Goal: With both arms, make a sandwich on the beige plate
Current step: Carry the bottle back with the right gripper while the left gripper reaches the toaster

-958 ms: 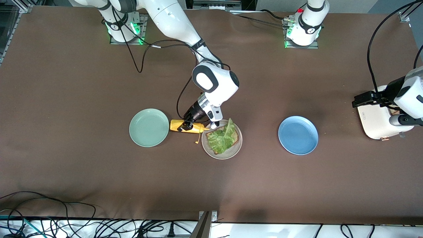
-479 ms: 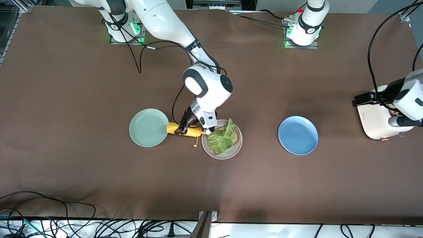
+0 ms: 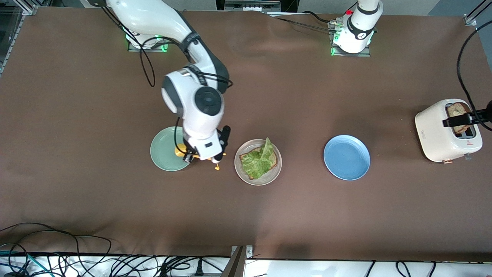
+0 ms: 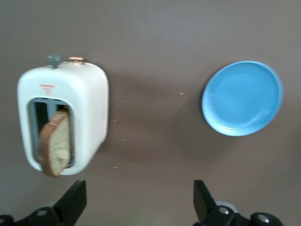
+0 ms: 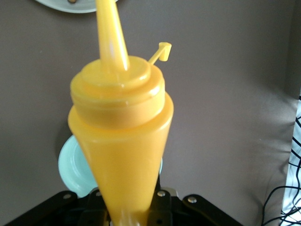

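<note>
Swinging away from the beige plate (image 3: 258,177), the right claw (image 3: 200,154) now hangs over the edge of the mint-green plate (image 3: 165,154), pinching the yellow squeeze bottle (image 5: 120,136) around its body; a second ago it held that bottle with the nozzle at the rim of the beige plate. The half-built sandwich sits on that plate: one slice of brown bread (image 3: 250,174) with a crinkled lettuce leaf (image 3: 261,159) on top, no upper slice yet. At the left arm's end of the worktop (image 3: 307,215), the left arm has drawn back from over the white toaster (image 3: 442,138), so the toaster's top and the bread slice (image 4: 55,148) standing in its slot now show plainly. The left claw (image 4: 138,200) hovers above the worktop beside the toaster with its fingers spread wide and nothing between them. The blue plate (image 3: 346,157) lies bare between toaster and sandwich. To my eye the sauce step looks finished and the bottle is being put aside, which leaves fetching the toasted slice as the remaining job.
</note>
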Action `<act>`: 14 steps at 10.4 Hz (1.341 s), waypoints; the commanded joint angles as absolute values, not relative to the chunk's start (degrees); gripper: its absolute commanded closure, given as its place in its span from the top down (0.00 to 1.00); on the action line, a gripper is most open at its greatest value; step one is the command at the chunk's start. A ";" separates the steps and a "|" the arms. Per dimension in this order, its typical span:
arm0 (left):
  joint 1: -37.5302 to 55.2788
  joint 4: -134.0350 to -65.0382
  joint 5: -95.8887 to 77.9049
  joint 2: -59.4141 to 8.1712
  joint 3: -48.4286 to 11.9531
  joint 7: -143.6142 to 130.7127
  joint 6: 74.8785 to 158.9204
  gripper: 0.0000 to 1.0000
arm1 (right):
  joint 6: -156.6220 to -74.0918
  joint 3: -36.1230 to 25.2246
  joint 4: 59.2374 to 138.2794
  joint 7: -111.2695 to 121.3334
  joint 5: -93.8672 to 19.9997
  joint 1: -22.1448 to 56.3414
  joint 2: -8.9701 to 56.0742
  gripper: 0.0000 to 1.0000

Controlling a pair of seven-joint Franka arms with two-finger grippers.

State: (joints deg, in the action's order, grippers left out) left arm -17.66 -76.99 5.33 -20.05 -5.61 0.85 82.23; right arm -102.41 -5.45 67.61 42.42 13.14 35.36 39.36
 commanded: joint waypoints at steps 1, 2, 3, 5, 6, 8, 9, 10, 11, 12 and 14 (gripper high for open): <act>-21.16 -76.55 13.16 -23.28 -6.33 5.70 81.91 1.00 | -102.83 -4.04 77.32 54.17 6.80 28.86 30.79 0.00; -23.10 -76.47 13.18 -24.51 -6.33 5.36 82.18 1.00 | -102.83 -4.04 80.04 60.84 2.68 25.61 28.76 0.00; -25.46 -76.46 13.27 -25.65 -6.33 5.36 82.79 1.00 | -102.75 -4.57 81.29 67.87 -0.84 23.14 28.31 0.00; -26.63 -76.55 13.36 -27.76 -6.33 5.80 83.93 1.00 | -102.74 -5.45 81.91 79.75 -5.94 17.52 28.56 0.00; -26.28 -76.73 13.62 -28.56 -6.33 5.71 83.85 1.00 | -102.74 -5.36 83.39 84.68 -9.63 14.45 28.56 0.00; -26.10 -78.39 13.80 -28.91 -6.42 5.71 83.85 1.00 | -101.53 -5.45 84.11 98.71 -17.01 8.21 30.66 0.00; -26.63 -78.49 13.71 -29.44 -6.42 5.71 83.76 1.00 | -99.95 -5.45 84.11 105.05 -21.92 4.87 32.76 0.00; -26.63 -78.49 13.80 -29.88 -6.33 5.19 83.67 1.00 | -98.71 -5.45 84.11 111.47 -25.71 2.75 34.44 0.00; -26.63 -78.49 14.93 -30.75 -6.15 5.01 82.80 1.00 | -97.14 -6.41 84.11 115.62 -28.97 0.98 36.19 0.00; -26.63 -78.83 16.07 -31.02 -6.15 5.18 81.66 1.00 | -95.12 -8.07 83.85 119.67 -32.66 0.36 38.47 0.00; -27.77 -80.06 16.08 -31.20 -6.15 5.62 81.21 1.00 | -92.47 -8.79 83.41 128.55 -40.14 -3.15 43.75 0.00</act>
State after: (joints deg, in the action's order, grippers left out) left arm -26.98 -79.22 14.21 -31.42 -5.87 5.00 82.06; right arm -95.08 -8.74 84.66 123.00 -35.43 -1.11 40.55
